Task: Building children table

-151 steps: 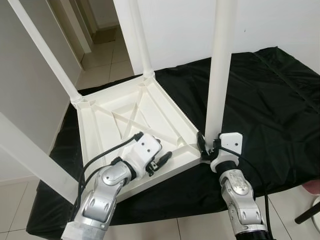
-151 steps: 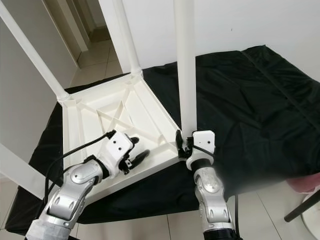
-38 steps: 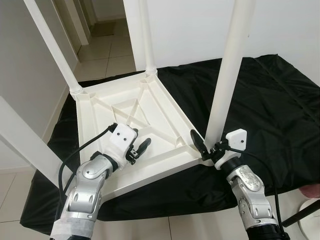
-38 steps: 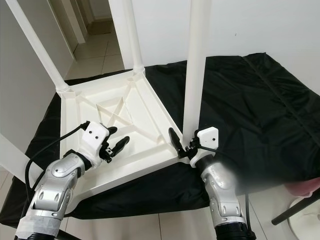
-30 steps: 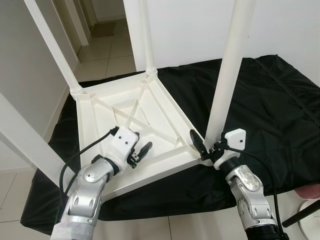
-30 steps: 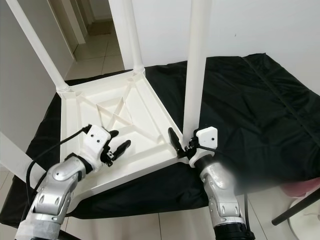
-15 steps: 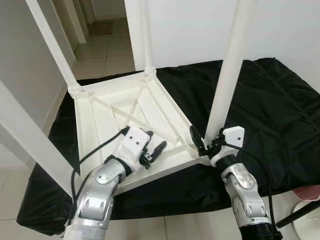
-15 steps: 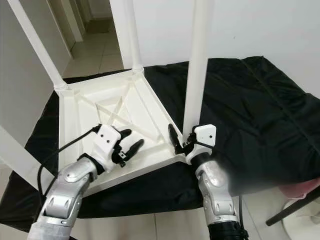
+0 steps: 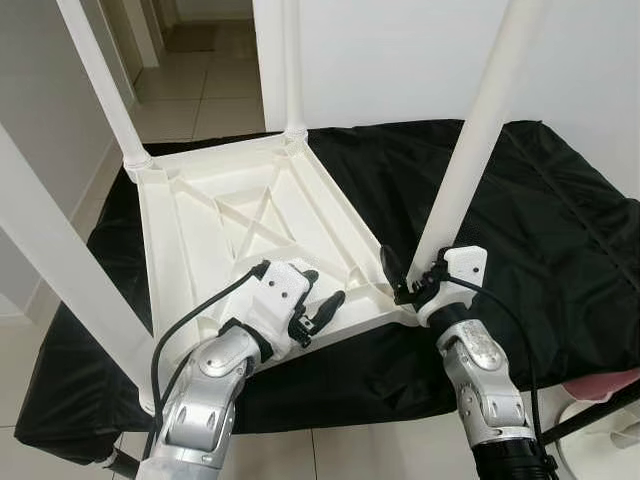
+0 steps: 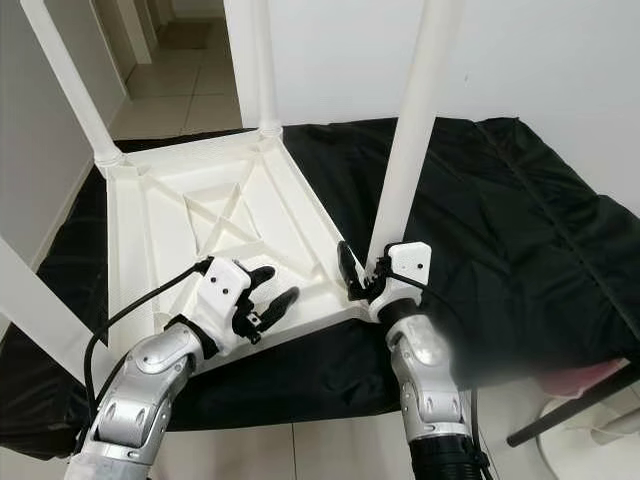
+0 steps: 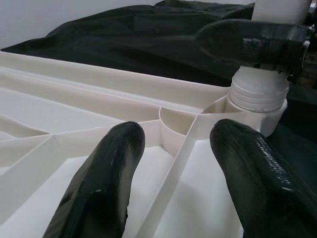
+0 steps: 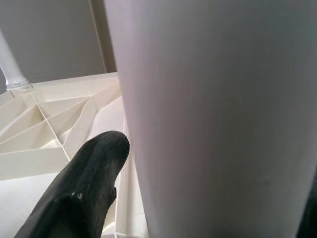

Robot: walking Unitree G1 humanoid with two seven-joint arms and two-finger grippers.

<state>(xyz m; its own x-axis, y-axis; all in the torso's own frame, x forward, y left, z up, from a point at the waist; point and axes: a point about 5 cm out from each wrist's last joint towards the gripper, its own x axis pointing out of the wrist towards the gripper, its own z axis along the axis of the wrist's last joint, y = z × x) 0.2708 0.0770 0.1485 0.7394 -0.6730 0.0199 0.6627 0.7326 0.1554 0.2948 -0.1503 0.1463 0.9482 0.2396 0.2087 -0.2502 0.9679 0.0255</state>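
Right gripper (image 9: pixel 408 277) still clasped round table leg (image 9: pixel 468 165), left gripper (image 9: pixel 318 301) spread open, shifted rightward over upturned tabletop (image 9: pixel 215 235).

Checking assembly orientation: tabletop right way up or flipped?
Flipped. The tabletop lies underside-up on the black cloth, ribs showing, legs pointing upward.

The robot's left gripper (image 9: pixel 318 298) hovers with its two black fingers (image 11: pixel 101 191) spread apart above the ribbed underside of the upturned white table (image 9: pixel 190 250), near its front edge. The right gripper (image 9: pixel 405 278), wrist raised from below, sits at the table's front corner with fingers straddling the upright leg (image 9: pixel 468 160).
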